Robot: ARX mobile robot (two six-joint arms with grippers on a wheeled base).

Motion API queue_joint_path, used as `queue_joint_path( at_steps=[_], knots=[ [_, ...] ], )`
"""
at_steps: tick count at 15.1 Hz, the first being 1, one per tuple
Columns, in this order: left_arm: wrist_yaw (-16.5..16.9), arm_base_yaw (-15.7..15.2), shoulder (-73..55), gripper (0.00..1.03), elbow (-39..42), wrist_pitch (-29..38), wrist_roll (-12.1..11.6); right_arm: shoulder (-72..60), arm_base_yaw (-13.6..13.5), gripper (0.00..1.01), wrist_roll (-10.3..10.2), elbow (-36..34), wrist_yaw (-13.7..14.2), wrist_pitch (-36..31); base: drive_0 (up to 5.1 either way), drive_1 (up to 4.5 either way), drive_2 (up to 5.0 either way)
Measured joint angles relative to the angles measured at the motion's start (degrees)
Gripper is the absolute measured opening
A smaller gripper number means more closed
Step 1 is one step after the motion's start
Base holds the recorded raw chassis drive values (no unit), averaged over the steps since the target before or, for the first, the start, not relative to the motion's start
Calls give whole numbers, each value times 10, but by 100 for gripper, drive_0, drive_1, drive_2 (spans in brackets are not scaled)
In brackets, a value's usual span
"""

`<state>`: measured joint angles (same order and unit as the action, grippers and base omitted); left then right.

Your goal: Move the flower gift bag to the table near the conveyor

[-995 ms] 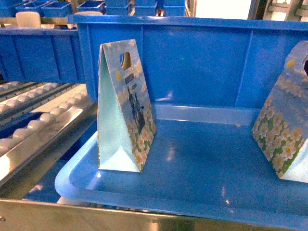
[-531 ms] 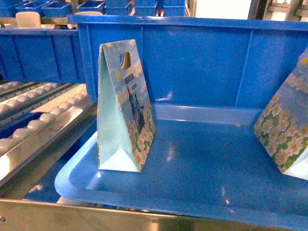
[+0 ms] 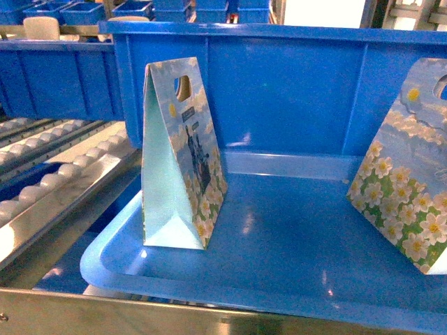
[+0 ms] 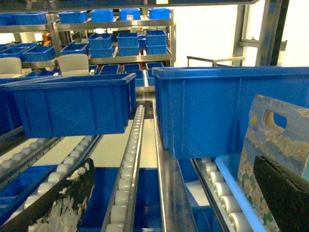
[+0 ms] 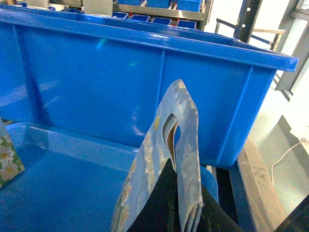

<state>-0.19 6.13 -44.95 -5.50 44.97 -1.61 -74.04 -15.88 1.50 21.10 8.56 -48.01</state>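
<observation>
Plenty was cut off for us here. In the head view, the flower-printed paper gift bag with a cut-out handle (image 3: 408, 188) on the right ran off the frame edge, so we couldn't see what held it there. Our right wrist view settled that: the right gripper (image 5: 179, 212) was clamped on that same bag (image 5: 181, 145), its dark fingers (image 5: 157, 205) pinching the paper just below the handle hole at the bottom of the frame. Only the bag's top part showed, and the fingers themselves were cropped.

The left gripper (image 4: 169, 203) sat with its jaws spread wide and nothing between them, one scuffed black finger (image 4: 58, 203) lower left and the other lower right. It partly blocked a second floral paper gift bag (image 4: 270, 145), which stood upright at left centre of the head view (image 3: 183, 157), inside the shallow blue plastic tray (image 3: 293, 258).

That tray rested in front of a big deep blue plastic bin (image 3: 279, 91) filling the upper half of the head view. Left of it ran the shiny steel conveyor rack with rows of small white rollers (image 3: 49, 188). In the left wrist view, steel shelving stacked with small blue bins (image 4: 120, 34) filled the background, a bright, washed-out opening at upper right. We couldn't spot the white table in any view.
</observation>
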Motion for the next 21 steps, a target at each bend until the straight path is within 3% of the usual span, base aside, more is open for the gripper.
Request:
queue_joint_path(
  at_steps=[5, 13, 17, 21],
  knots=[
    [0, 0, 0, 98, 0, 0, 0, 43, 0, 2, 0, 6, 11, 8, 0, 0, 0],
    [0, 0, 0, 98, 0, 0, 0, 155, 32, 2, 0, 20, 21, 40, 0, 0, 0],
    [0, 0, 0, 98, 0, 0, 0, 252, 40, 2, 0, 10, 37, 76, 0, 0, 0],
    [0, 0, 0, 98, 0, 0, 0, 325, 40, 2, 0, -16, 29, 132, 0, 0, 0]
  ],
)
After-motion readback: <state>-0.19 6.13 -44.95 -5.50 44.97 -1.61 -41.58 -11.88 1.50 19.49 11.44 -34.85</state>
